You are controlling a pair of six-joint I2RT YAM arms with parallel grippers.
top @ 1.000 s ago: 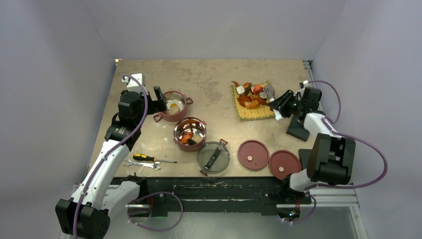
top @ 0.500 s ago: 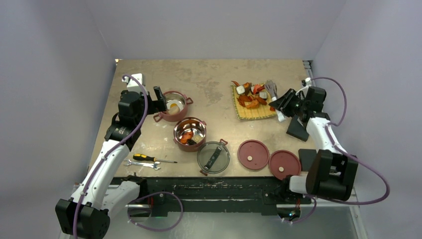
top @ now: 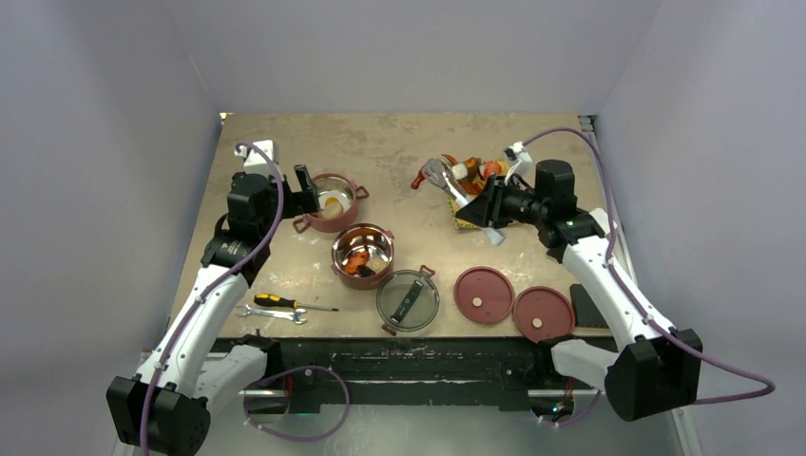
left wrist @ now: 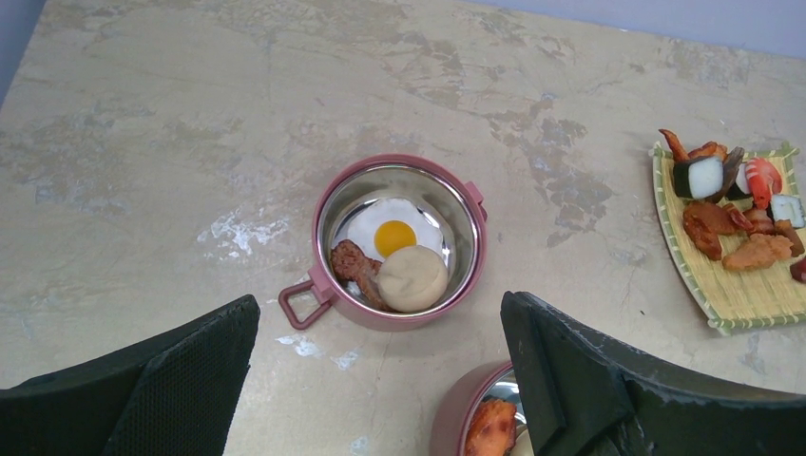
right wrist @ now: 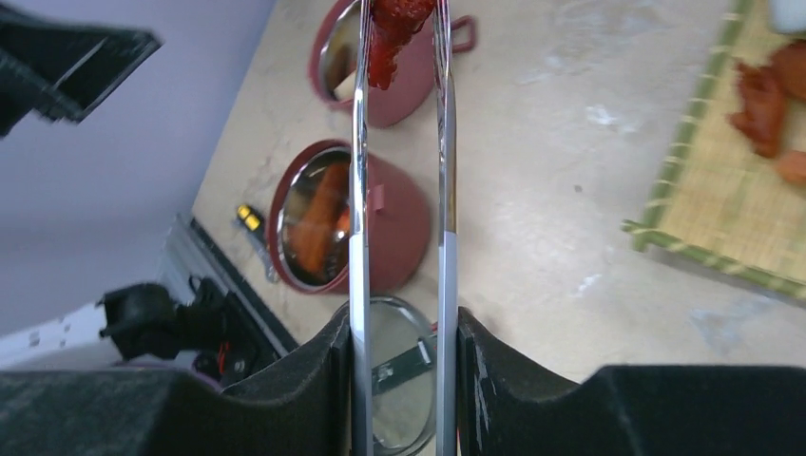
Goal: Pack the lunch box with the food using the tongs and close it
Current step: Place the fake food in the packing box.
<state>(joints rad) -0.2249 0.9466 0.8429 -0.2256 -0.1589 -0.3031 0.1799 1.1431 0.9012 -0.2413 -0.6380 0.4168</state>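
My right gripper (top: 489, 211) (right wrist: 399, 328) is shut on the silver tongs (top: 447, 180) (right wrist: 356, 190). The tongs' tips pinch a red food piece (top: 418, 180) (right wrist: 394, 28) in the air just left of the yellow mat. The far lunch box bowl (top: 354, 190) (left wrist: 323, 218) holds a fried egg, a bun and a brown piece. The near bowl (top: 385, 271) (right wrist: 399, 228) holds orange chunks. More food (top: 470, 171) (left wrist: 727, 223) lies on the mat. My left gripper (top: 304, 195) (left wrist: 380, 309) stands open just left of the far bowl, holding nothing.
Two flat red lids (top: 483, 295) (top: 543, 313) and the dark see-through lid (top: 408, 300) lie near the front edge. A screwdriver (top: 285, 303) and a wrench (top: 271, 313) lie front left. The woven mat (top: 475, 220) (right wrist: 732, 209) sits under my right wrist.
My right arm swung left from the mat's right side across it. The tongs now carry a red piece left of the mat. The left arm has not moved.
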